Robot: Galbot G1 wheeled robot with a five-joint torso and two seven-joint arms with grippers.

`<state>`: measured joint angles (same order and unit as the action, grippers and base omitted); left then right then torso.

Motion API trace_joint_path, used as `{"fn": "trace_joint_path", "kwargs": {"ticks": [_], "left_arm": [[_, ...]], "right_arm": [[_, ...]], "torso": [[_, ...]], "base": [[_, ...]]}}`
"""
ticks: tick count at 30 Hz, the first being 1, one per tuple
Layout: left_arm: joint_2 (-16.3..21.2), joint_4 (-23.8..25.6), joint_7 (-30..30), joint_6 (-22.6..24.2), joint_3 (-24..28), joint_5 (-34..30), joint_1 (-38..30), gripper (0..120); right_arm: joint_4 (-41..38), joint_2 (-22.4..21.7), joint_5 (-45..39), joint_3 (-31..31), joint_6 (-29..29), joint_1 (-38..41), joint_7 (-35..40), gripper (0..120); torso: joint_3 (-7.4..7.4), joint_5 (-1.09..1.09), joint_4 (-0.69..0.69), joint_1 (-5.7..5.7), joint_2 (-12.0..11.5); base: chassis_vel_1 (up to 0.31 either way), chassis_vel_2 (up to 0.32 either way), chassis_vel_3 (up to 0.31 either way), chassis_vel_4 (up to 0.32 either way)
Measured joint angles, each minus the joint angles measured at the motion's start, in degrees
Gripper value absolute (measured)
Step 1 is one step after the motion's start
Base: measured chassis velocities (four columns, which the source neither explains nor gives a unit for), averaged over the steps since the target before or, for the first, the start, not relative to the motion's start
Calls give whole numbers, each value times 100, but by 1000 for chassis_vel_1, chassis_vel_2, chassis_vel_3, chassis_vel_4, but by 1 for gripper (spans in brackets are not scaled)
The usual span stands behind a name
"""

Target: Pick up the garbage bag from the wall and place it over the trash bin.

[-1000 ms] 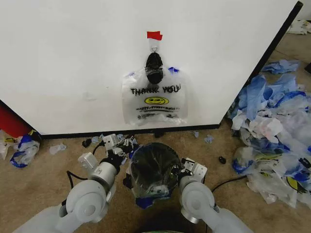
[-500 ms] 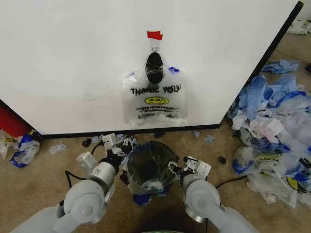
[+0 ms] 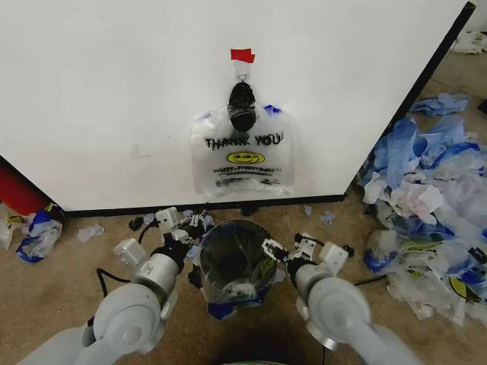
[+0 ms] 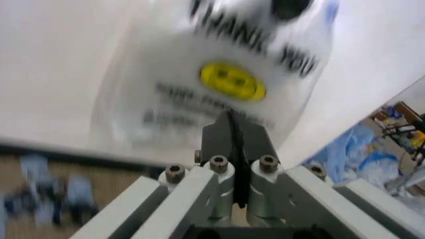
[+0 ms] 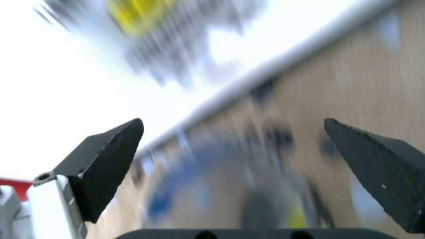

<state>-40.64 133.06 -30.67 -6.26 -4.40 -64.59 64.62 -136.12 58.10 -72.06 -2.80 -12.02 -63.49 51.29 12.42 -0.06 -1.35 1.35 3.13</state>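
- Head view: the garbage bag [image 3: 243,156] is seen hung flat on the wall [image 3: 114,91], caught at the middle of its top edge by a dark clip under a red tape piece [image 3: 242,55]; hung this way, its printed face is presented towards the robot.
- The trash bin [image 3: 232,262] is stood on the floor directly below the bag, near the wall's black edge strip, so only a short carry would seemingly be needed. A plastic liner is already seen inside it.
- The left gripper [image 3: 176,226] and right gripper [image 3: 293,247] are held low, one beside each flank of the bin, well apart from the bag.
- Left wrist view: the left fingers [image 4: 232,139] are shown pressed together on nothing, aimed at the smiley face, a detail not readable from the head.
- Right wrist view: the right fingers [image 5: 109,159] are shown spread wide and empty.
- Loose blue-and-white bags [image 3: 426,190] are piled at the robot's right.
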Motion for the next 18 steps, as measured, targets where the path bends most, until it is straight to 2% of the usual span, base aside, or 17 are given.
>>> {"fn": "trace_joint_path", "kwargs": {"ticks": [1, 4, 5, 7, 9, 12, 15, 18], "left_arm": [[-39, -38, 36, -29, -38, 213, -8, 0], [-200, -227, 213, -135, -160, 1051, 12, 0], [-200, -227, 213, -135, -160, 1051, 12, 0], [-352, -330, 352, -183, -271, 1529, 34, 8], [-524, -369, 396, -201, -357, 1778, 41, 16], [-726, -453, 392, -267, -430, 2131, 97, 29], [-841, -573, 391, -356, -468, 2490, 187, 36], [-1059, -791, 341, -498, -482, 3073, 366, 49]], "right_arm": [[-47, -78, 296, -103, 126, -40, -305, 100], [33, -472, 2019, -503, 1091, -169, -1798, 100], [33, -472, 2019, -503, 1091, -169, -1798, 100], [350, -644, 3124, -750, 1806, -217, -2443, 100], [642, -697, 3886, -1013, 2300, -350, -2866, 100], [860, -623, 4552, -1342, 2759, -756, -3251, 100], [1055, -485, 5024, -1613, 3082, -1094, -3536, 100], [1485, -242, 5688, -2143, 3792, -1572, -3965, 100]], "torso": [[0, 0, -1, 0, 0], [0, -2, -2, 0, 0], [0, -2, -2, 0, 0], [0, 0, 1, 0, 0], [1, 0, 1, 0, 0], [0, 0, -2, 0, 0], [0, 1, -1, 0, 0], [0, 0, -1, 0, 0]], "base": [[0, 0, 0, 0], [0, 0, 0, 0], [0, 0, 0, 0], [0, 0, 0, 0], [0, 0, 0, 0], [0, 0, 0, 0], [0, 0, 0, 0], [0, 0, 0, 0]]}}
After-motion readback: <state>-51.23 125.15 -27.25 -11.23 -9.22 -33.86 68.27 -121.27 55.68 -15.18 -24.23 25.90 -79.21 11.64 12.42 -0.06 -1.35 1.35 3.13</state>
